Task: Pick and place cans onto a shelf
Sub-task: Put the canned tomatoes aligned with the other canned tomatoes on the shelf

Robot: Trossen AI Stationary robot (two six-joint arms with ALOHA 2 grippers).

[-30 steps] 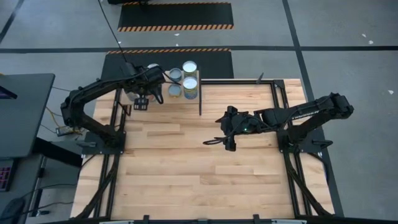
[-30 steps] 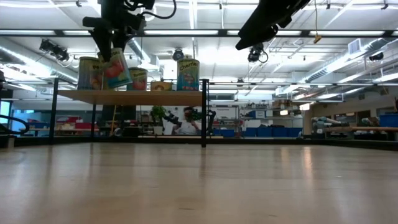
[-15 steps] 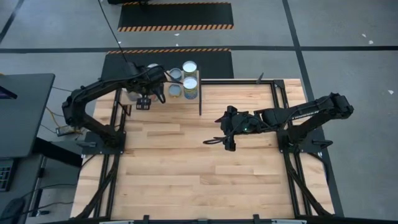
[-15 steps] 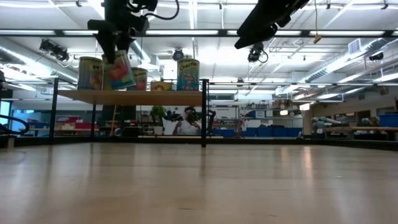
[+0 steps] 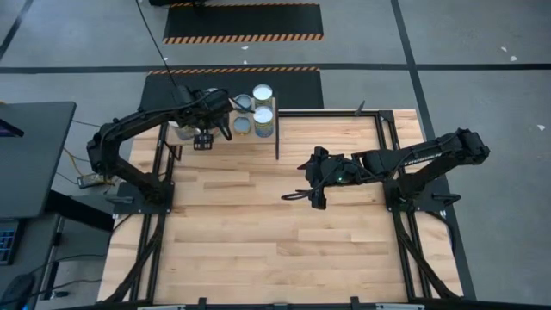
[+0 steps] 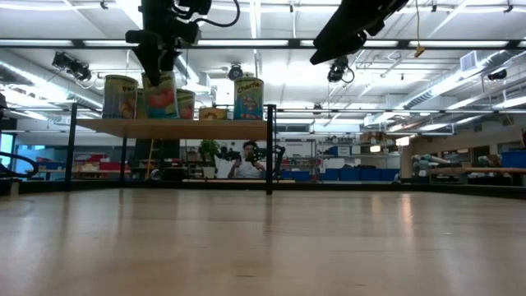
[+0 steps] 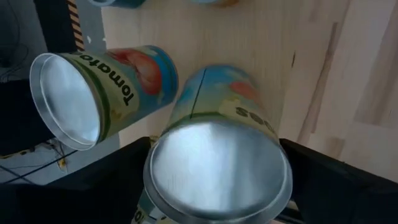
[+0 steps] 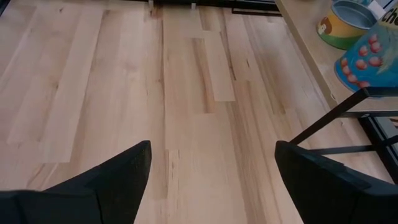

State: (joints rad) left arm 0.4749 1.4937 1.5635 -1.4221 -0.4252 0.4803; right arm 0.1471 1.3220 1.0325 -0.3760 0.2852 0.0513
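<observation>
The shelf [image 6: 205, 128], a light board on thin black legs, stands at the table's far left. Several cans stand on it: a yellow-green one [image 6: 120, 96], one with a blue label [image 6: 248, 98] and shorter ones [image 6: 186, 104]. From above they show as silver tops [image 5: 263, 92]. My left gripper [image 6: 158, 66] hangs over the shelf, shut on another can [image 7: 217, 168], next to a tomato can [image 7: 93, 93]. My right gripper [image 5: 297, 196] stands open above the middle of the table, with bare wood between its fingers [image 8: 124, 180]. My left gripper pinches the can between its two fingers, one on either side of its upper end, just below the silver top's rim [image 7: 152, 171]. The fingers come from above, slanting down. The can stands upright with its bottom [image 6: 162, 116] on the shelf board.
The shelf's black front leg [image 6: 269, 148] stands between the two arms. The shelf edge and two cans show in the right wrist view [image 8: 348, 25]. Bare tabletop [image 5: 258, 241] spreads toward the near edge. A person [image 6: 246, 160] sits far behind the table.
The can in my left gripper hung tilted just over the shelf a second ago. It has come upright and now stands on the board, a little closer to the short cans. My left gripper has rolled slightly with it.
</observation>
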